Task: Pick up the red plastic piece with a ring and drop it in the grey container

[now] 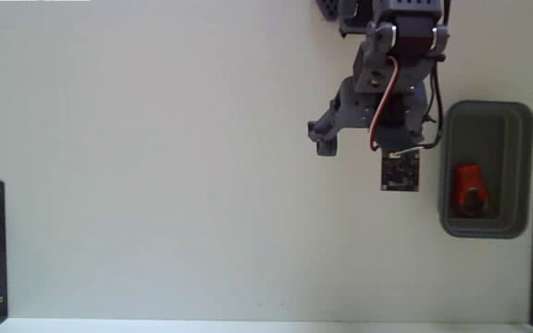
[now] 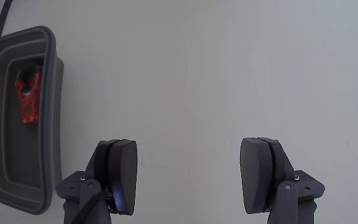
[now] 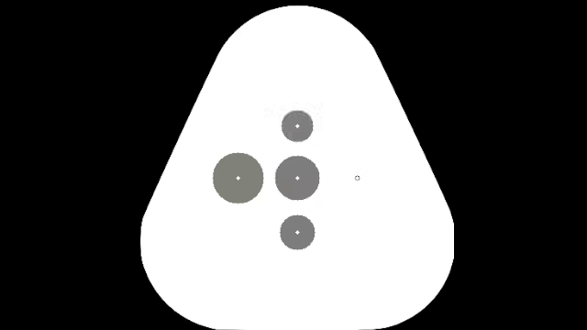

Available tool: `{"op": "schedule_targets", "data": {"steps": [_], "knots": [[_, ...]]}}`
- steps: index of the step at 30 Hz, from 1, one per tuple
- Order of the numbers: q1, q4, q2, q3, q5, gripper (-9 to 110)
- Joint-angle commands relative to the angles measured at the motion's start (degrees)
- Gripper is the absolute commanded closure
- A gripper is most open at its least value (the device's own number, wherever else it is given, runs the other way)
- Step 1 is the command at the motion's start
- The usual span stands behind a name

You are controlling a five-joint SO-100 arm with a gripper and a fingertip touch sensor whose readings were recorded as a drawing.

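Landmark: grey container.

Fixed view, L to R: white table, bare across most of frame, left of container. Arm w/ gripper hanging just left of container, above table, not over tray. Small circuit board on wrist, between gripper and container rim. Red plastic piece with a ring lying inside container, lower half, apart from gripper.

Wrist view, L to R: container at left edge, red piece in its upper part, ring end up. Gripper right of container, fingers wide apart, nothing between, only table below.
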Motion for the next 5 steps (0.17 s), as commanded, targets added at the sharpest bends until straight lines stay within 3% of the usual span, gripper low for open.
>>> {"op": "schedule_targets", "data": {"steps": [1, 5], "knots": [[0.6, 1.1, 2.2, 0.2, 0.3, -9], [0.6, 1.1, 2.2, 0.2, 0.3, -9]]}}
